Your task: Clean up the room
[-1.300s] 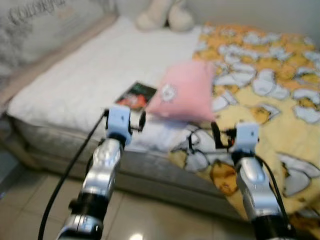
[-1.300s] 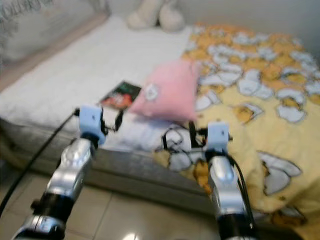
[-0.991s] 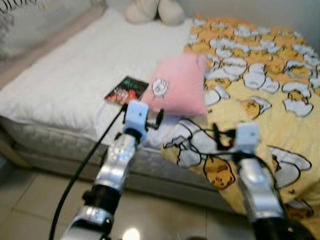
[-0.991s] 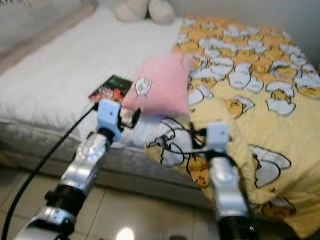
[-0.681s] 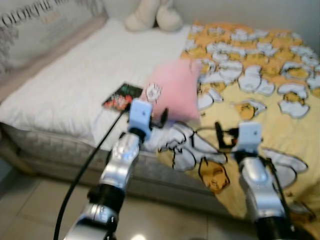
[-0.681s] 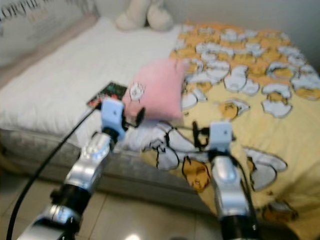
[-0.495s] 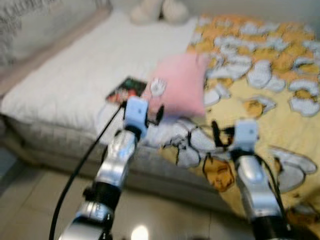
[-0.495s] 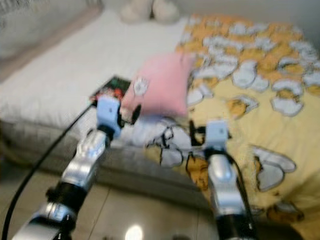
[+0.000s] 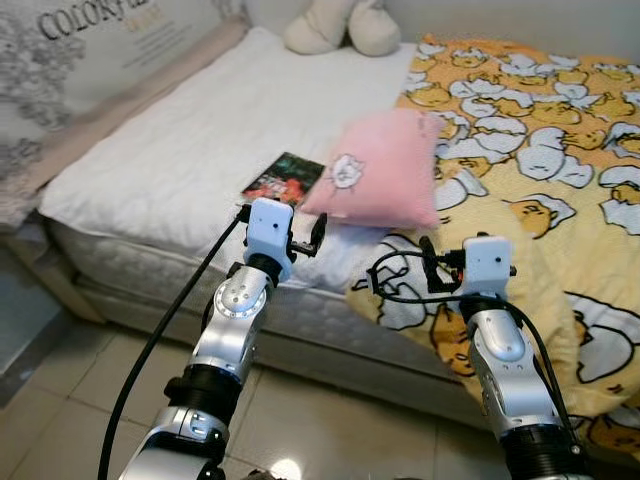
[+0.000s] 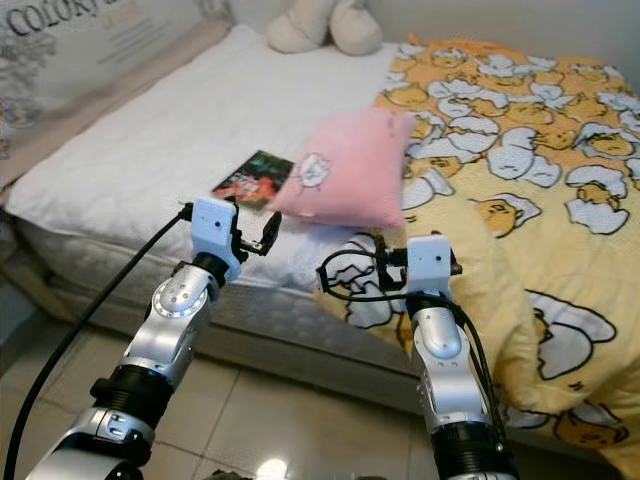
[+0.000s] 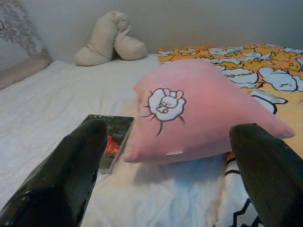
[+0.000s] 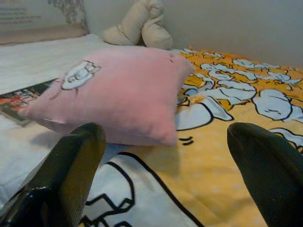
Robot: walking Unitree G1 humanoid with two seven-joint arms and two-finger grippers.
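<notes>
- Glossy beige floor tiles run along the near side of a low bed, where the robot stands with both silver arms raised toward the mattress edge.
- Left gripper hovers at the bed's near edge, its two black fingers spread wide with nothing between them; the left wrist view shows the fingertips framing the pillow from either side without touching it.
- Right gripper hangs over the front fold of the duvet, fingers likewise parted and empty, a loop of black cable curling beside it.
- Just beyond both grippers, a pink pillow with a small cartoon rabbit patch lies tilted, straddling the line where the white mattress cover meets the yellow duvet.
- A thin book with a dark red-and-green cover lies flat on the white cover, its right edge tucked just beside the pillow's lower left corner.
- The duvet, printed with white and orange cartoon figures, spreads over the bed's right half and drapes off the near edge.
- Farther back, a cream plush toy sits at the far end of the bed against the wall.
- A long grey cushion with printed lettering lines the bed's left side.
</notes>
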